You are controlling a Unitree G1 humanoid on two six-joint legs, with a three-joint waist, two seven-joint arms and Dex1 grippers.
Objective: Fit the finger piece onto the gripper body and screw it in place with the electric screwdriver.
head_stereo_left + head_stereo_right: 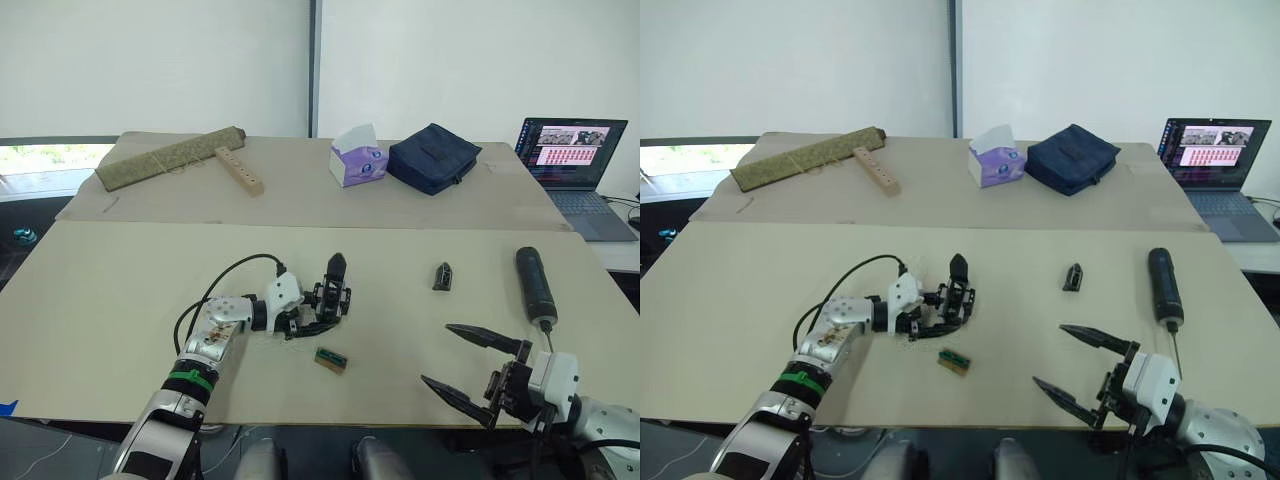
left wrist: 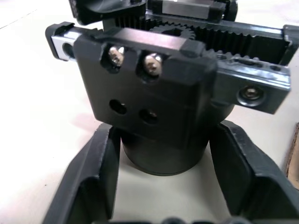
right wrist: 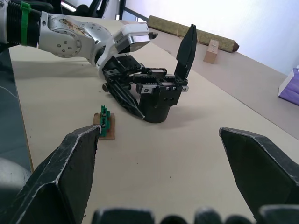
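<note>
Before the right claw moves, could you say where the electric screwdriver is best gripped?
Grip the electric screwdriver around its thick black barrel, coming from above. It lies flat, bit toward the open right claw, so fingers can straddle the cylinder's sides.

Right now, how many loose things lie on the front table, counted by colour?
Black: 3, the gripper body, the finger piece, the electric screwdriver
Green: 1, the small block
Total: 4
</note>
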